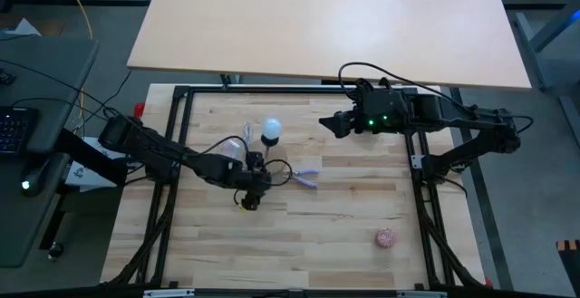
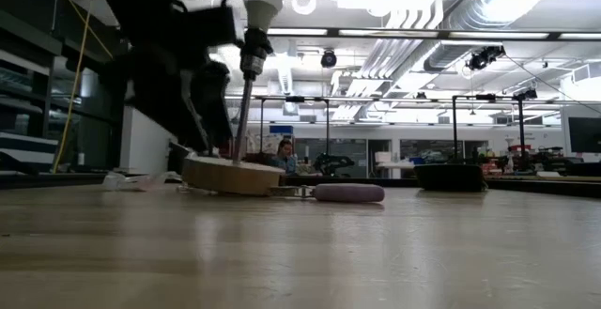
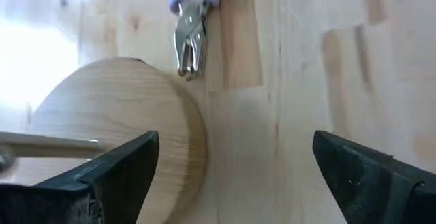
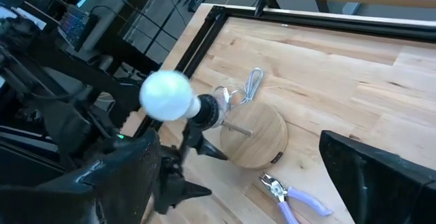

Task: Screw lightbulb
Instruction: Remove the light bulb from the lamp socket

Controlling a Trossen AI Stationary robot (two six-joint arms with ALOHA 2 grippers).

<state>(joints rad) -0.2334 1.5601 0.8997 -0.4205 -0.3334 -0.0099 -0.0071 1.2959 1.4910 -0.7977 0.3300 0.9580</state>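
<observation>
Your lightbulb sits in the lamp socket; screwing looks finished or paused. Both the left gripper and right gripper gape empty, so check seating before you regrip.

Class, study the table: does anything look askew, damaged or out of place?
The lamp's stem leans rather than standing upright on its wooden disc, with the lightbulb in its socket on top. Purple-handled pliers lie beside the disc. Nothing looks damaged or spilled.
</observation>
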